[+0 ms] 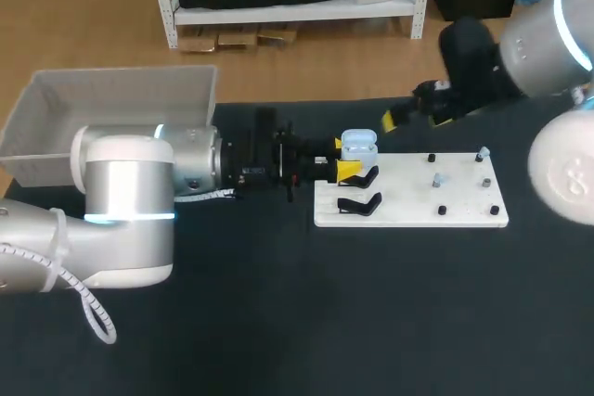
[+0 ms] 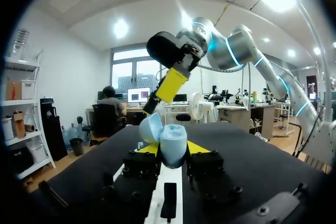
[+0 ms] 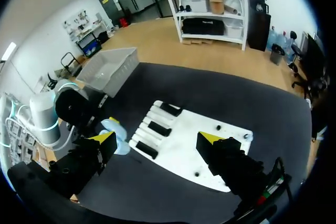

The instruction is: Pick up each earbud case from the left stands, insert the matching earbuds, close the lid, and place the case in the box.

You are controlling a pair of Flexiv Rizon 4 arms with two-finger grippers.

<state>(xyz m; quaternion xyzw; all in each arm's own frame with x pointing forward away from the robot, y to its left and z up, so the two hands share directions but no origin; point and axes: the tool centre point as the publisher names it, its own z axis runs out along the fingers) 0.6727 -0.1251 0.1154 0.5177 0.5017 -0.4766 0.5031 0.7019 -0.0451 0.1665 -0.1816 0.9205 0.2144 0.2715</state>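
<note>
Nearest the head camera: smooth white-and-silver left arm (image 1: 125,192), stretched toward the flat white board (image 1: 408,192). At its end, left gripper (image 1: 345,159), yellow tips pinched from 2 sides on a pale blue case (image 1: 359,146) of rounded, glossy plastic, lid tipped open, held over the board's far left corner. Seen from the right wrist: 3 black stands (image 3: 157,128), low and blocky, all bare. Further along the board: small dark pegs (image 1: 443,208), some topped with pale bits, perhaps the earbuds (image 1: 483,153), too small to be sure. Moving near the board's far edge: right gripper (image 3: 157,140), spread wide, holding nothing. Far left: grey plastic box (image 1: 111,104), straight-walled, matte, no case visible inside. Judged stage: pickup and lid opening done for 1 case; inserting earbuds, closing and boxing not yet done.
</note>
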